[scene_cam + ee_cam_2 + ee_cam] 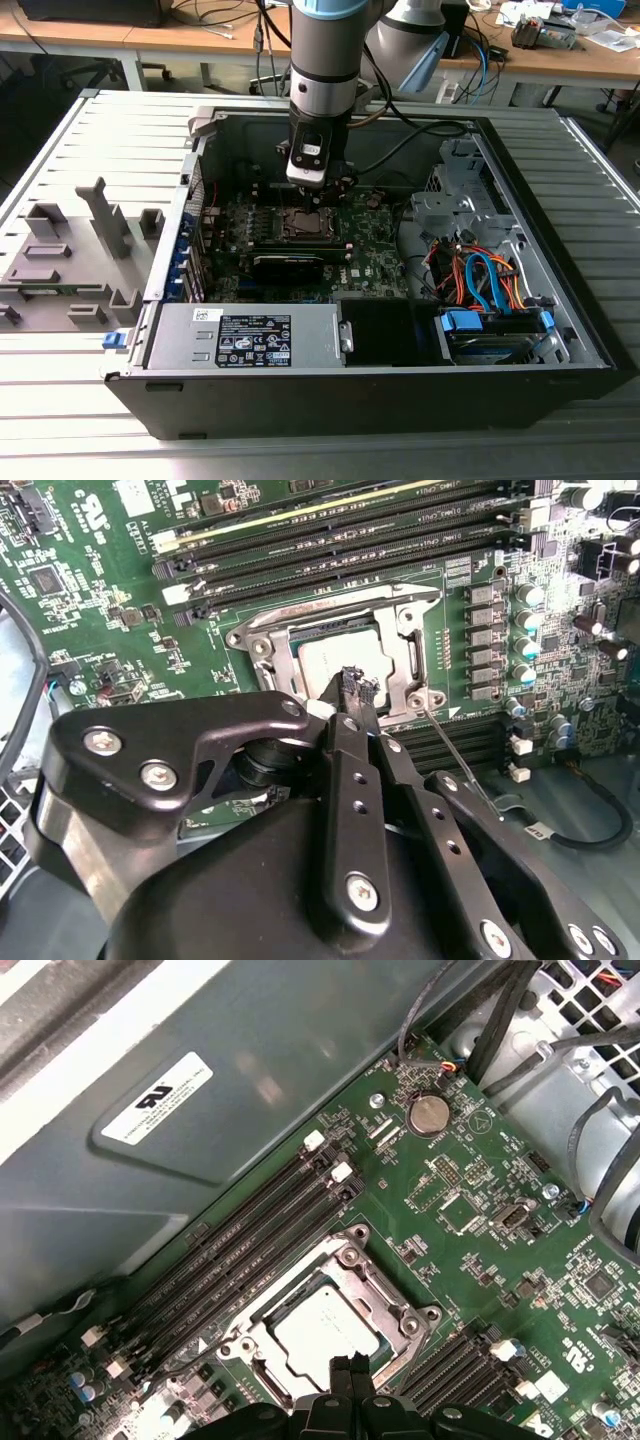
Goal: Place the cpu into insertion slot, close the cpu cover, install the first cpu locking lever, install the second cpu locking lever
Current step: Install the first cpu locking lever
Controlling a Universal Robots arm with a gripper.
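The gripper (355, 683) had its jaws pressed together and held nothing, tips just above the cpu (330, 665). The cpu lay flat, face up, in the insertion slot (285, 665), framed by the lowered cpu cover (330, 615). Being square, it showed no long axis. A white label (165, 1095) was on the case wall, its print too small to read.

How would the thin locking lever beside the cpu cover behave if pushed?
The locking lever is a thin bare metal rod, so probably springy and slippery against the jaws. It juts free past the cpu cover, so it likely pivots rather than staying put.
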